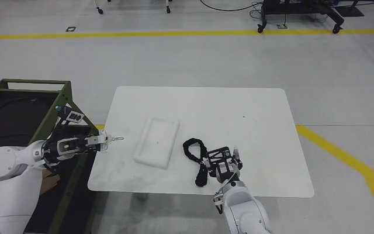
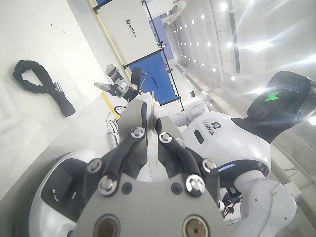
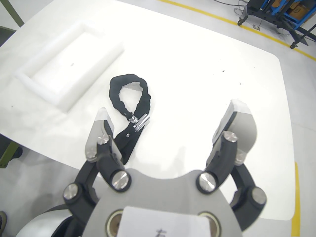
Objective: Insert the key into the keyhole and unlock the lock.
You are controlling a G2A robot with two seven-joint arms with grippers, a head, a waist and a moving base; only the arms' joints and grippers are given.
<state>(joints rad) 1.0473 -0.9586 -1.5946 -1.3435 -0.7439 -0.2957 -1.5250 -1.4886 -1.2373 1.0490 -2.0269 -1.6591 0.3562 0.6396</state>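
A black fabric-sleeved chain lock (image 1: pixel 194 153) lies looped near the table's front middle, its silver lock cylinder (image 3: pixel 142 121) where the loop meets the tail. My right gripper (image 1: pixel 225 161) hovers open just right of the lock, above the front edge; its fingers (image 3: pixel 103 120) straddle bare table beside the lock's tail (image 3: pixel 128 140). My left gripper (image 1: pixel 103 142) hangs off the table's left edge, shut on a small metal key (image 1: pixel 117 139) that points toward the table. In the left wrist view the key (image 2: pixel 153 106) is a thin sliver pinched between the pads, with the lock (image 2: pixel 42 87) farther off.
A shallow white foam tray (image 1: pixel 156 141) lies on the white table (image 1: pixel 257 117) left of the lock, between it and the left gripper. A dark green cart (image 1: pixel 35 93) stands left of the table. Yellow floor lines run around it.
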